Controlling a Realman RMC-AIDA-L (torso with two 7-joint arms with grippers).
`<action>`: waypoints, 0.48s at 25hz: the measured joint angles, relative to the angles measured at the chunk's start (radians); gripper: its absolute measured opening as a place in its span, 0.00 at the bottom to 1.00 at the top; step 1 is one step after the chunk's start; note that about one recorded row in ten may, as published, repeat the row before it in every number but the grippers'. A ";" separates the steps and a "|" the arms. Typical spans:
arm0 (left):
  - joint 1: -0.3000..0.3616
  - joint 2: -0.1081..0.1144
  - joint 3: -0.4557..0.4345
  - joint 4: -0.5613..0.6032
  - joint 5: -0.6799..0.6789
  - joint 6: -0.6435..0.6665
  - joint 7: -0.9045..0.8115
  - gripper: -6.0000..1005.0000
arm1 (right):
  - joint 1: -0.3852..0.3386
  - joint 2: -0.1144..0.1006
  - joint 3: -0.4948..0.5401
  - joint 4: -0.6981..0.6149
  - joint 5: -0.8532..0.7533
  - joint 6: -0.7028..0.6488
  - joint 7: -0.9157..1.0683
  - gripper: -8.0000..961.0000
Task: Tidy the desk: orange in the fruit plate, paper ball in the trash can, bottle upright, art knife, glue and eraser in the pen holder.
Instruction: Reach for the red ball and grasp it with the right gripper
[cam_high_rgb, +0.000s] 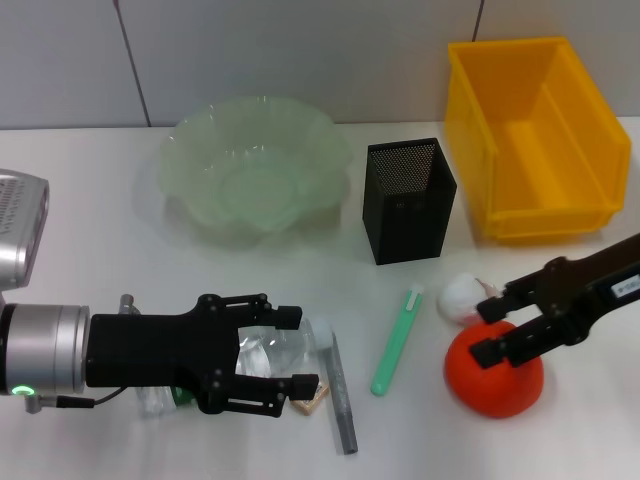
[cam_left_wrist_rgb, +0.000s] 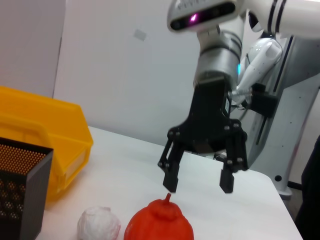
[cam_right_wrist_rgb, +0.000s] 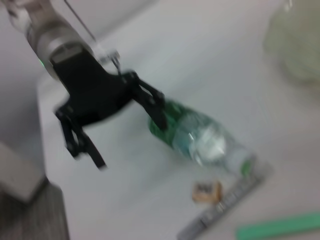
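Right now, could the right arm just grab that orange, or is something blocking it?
Probably yes. The right gripper hangs just above the orange with its jaws open. The paper ball lies close beside the fruit, but nothing covers the top.

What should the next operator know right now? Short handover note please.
Left gripper: open, above the lying bottle, not gripping it.
Right gripper: open, just above the orange, not touching it.
Paper ball lies beside the orange. Eraser, grey art knife and green glue stick lie on the desk.
Fruit plate, pen holder, trash can: none shows anything inside.
Done: nothing. Left: every item.
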 joint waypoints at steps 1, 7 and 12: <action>0.004 0.001 -0.003 0.000 -0.001 0.001 -0.002 0.84 | 0.019 -0.001 -0.001 -0.019 -0.037 -0.013 0.017 0.78; 0.009 -0.001 -0.005 0.000 -0.004 -0.004 -0.002 0.84 | 0.067 0.021 -0.047 -0.107 -0.197 0.002 0.026 0.76; 0.011 0.000 -0.020 -0.005 -0.005 -0.011 -0.006 0.84 | 0.058 0.041 -0.165 -0.114 -0.218 0.085 0.004 0.75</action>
